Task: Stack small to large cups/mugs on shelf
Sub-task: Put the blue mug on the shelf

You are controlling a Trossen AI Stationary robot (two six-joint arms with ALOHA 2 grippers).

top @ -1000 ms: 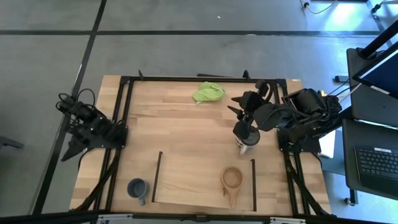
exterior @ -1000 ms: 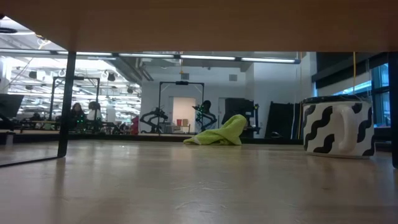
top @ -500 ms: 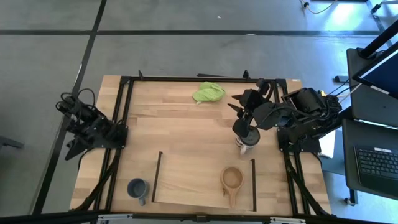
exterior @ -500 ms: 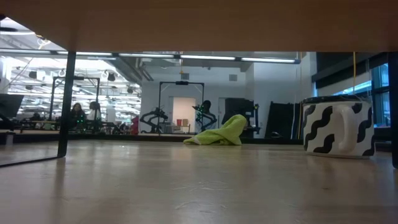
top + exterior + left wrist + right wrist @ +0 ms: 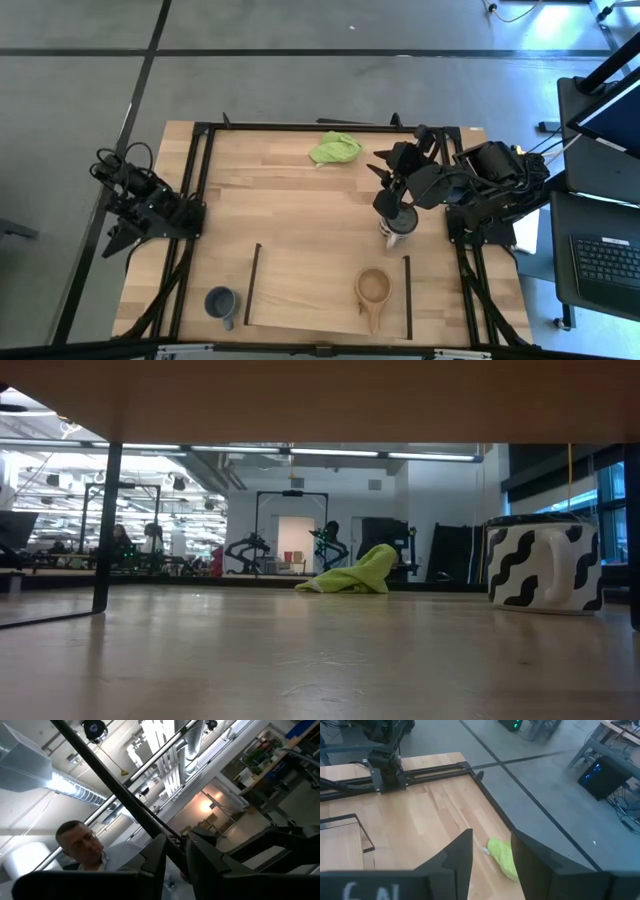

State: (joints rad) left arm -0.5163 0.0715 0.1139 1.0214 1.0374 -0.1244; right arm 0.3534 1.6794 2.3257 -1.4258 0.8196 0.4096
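At the table's left edge, in the high view, the left arm is seen parked, with the left gripper (image 5: 115, 243) hanging past the tabletop rim; in its own wrist view the two dark fingers (image 5: 155, 862) are shown a narrow gap apart with nothing held between them, pointed up at the ceiling, and a person (image 5: 82, 845) is seen beyond them. Near the front left corner of the tabletop (image 5: 290, 210), the blue-grey mug (image 5: 220, 302) is stood upright, just outside the shelf's left black bar (image 5: 251, 284). The shelf (image 5: 310, 290), a light-wood board, is raised on black legs over the front part of the table. Toward its right end the small tan wooden cup (image 5: 373, 289) is placed upright on the board, its handle turned to the front edge. Near the back edge the lime-green cloth (image 5: 335, 149) is left crumpled, well apart from the shelf. Just behind the shelf's right bar, the white mug (image 5: 397, 236) is stood on the tabletop; in the low view it is seen as a white mug with black wavy marks. The right gripper (image 5: 393, 208) is held high above the table, its fingers behind and to the left of this mug. In the right wrist view its fingers (image 5: 462, 855) are seen spread apart; they do not touch the mug.
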